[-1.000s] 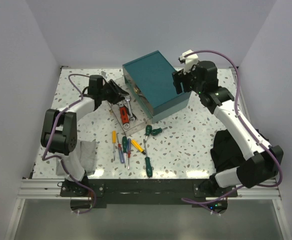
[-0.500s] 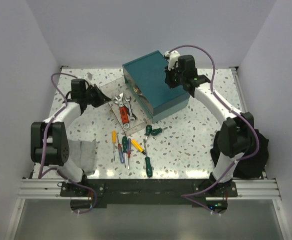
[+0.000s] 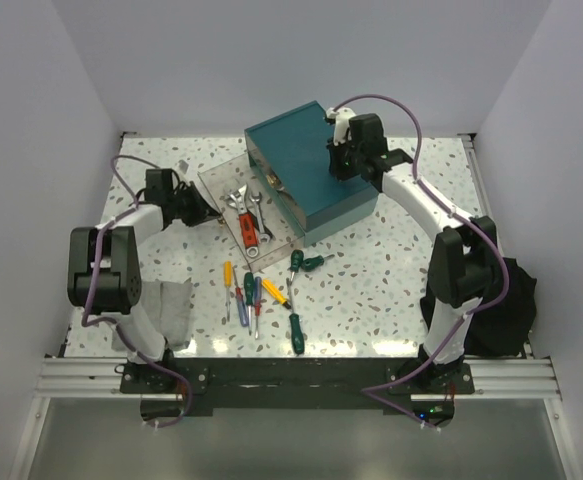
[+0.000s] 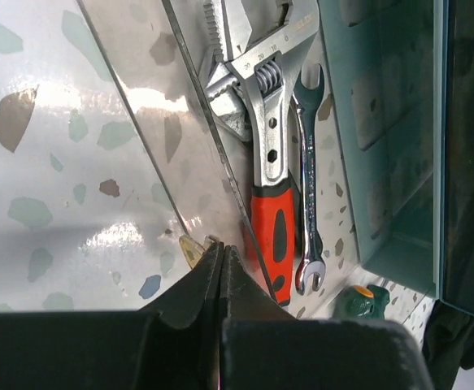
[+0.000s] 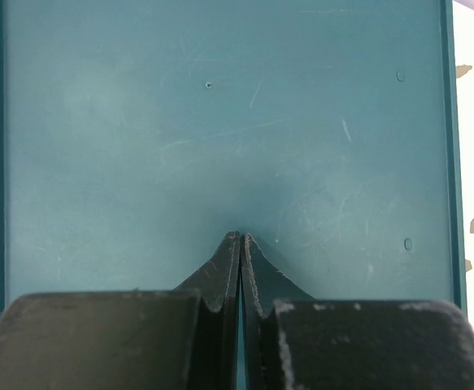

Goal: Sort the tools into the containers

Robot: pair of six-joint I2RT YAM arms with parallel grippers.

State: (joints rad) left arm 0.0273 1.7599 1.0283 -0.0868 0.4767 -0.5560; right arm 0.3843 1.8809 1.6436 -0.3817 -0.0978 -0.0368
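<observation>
The teal box [image 3: 311, 175] stands at the table's middle back. One clear drawer [image 3: 219, 188] lies pulled out to its left and holds a red-handled wrench [image 4: 273, 231] and silver wrenches [image 4: 306, 187]. My left gripper [image 3: 207, 213] is shut, its tips [image 4: 222, 249] at the middle of the drawer's left side beside the small brass knob [image 4: 191, 249], nothing between them. My right gripper [image 3: 341, 165] is shut and empty, its tips [image 5: 239, 236] pressed on or just above the box's top [image 5: 220, 122]. Several screwdrivers [image 3: 256, 295] lie loose in front of the drawer.
A grey folded cloth [image 3: 176, 305] lies by the left arm's base. A black bundle [image 3: 506, 300] sits at the right edge. Two green screwdrivers [image 3: 306, 263] lie near the drawer's near end, another green one [image 3: 295, 330] closer to the front.
Both grippers have shut. The left gripper drew back from over the drawer to the middle of its left side. The right gripper swung from the box's right side onto its top.
</observation>
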